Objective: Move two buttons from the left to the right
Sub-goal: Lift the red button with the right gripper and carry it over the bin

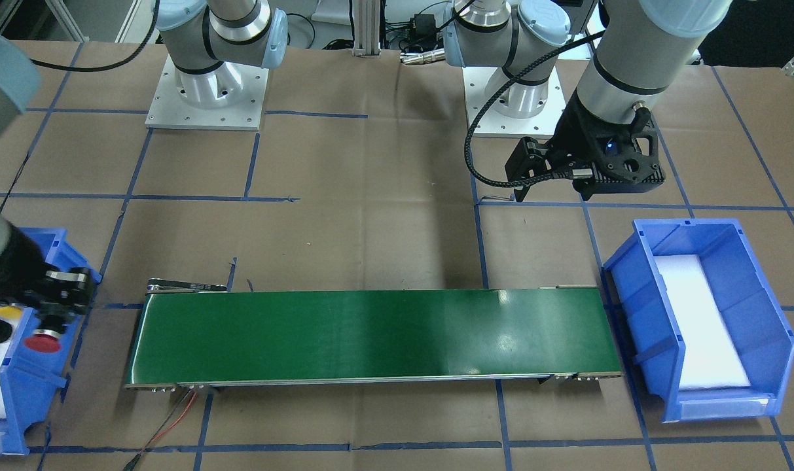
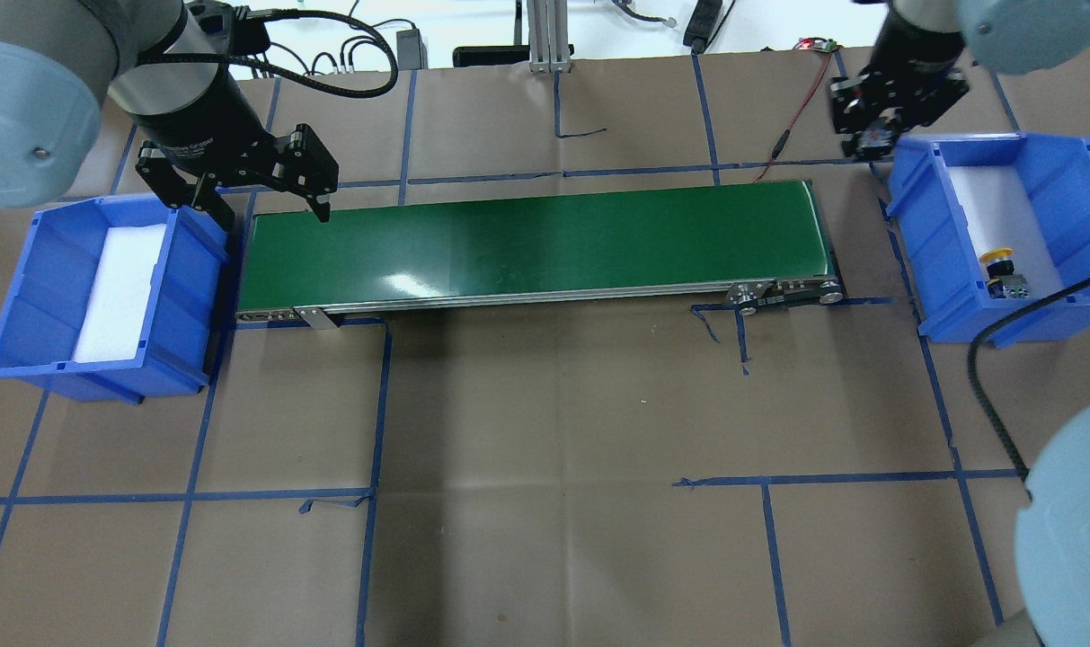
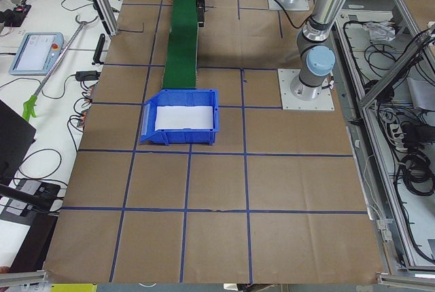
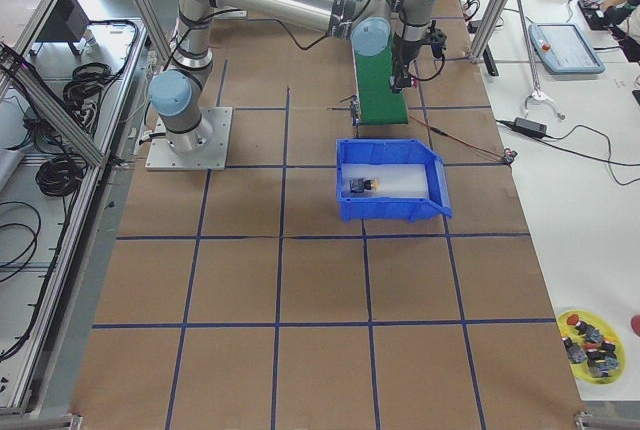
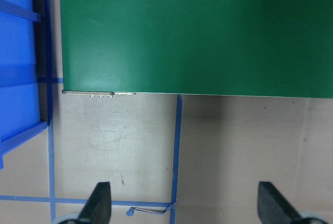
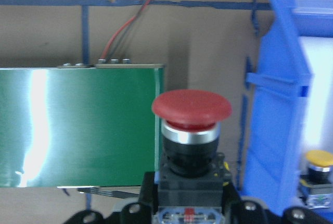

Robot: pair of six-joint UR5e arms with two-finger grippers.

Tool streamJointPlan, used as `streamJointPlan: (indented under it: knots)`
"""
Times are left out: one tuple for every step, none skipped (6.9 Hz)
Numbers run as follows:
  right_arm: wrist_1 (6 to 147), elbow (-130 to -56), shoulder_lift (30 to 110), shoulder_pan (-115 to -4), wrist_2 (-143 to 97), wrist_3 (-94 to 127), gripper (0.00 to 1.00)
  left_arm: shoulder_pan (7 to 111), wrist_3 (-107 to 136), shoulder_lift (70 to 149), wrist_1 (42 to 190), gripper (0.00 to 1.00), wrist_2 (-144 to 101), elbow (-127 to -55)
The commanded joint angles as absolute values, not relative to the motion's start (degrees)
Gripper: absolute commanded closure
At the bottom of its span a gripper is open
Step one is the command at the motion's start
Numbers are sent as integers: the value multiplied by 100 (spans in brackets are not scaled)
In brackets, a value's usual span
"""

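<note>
My right gripper is shut on the red button, gripping its black-and-grey body with the cap pointing away from the wrist. It holds the button in the air by the right blue bin's rim, on the conveyor side. The yellow button lies in that bin on white foam; it also shows in the right wrist view. My left gripper is open and empty, hanging above the conveyor's left end. Its fingertips stand wide apart.
A green conveyor belt runs between the two bins. The left blue bin holds only a white foam pad. Red and black wires lie behind the conveyor's right end. Blue tape lines cross the brown table.
</note>
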State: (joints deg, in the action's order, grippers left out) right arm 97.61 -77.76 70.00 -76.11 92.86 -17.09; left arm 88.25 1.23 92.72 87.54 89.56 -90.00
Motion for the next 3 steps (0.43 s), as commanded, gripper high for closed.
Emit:
streamJointPlan:
  knots:
    - [9650, -7497, 6988, -6543, 9378, -3404, 96, 8824, 123, 9264, 8754, 0, 8956, -9000]
    - [9755, -7523, 6831, -6252, 9317, -3758, 96, 8824, 123, 9272, 8754, 0, 8956, -9000]
    - [10130, -7532, 6585, -6171, 9325, -4066, 96, 8824, 123, 9272, 8754, 0, 8965, -9000]
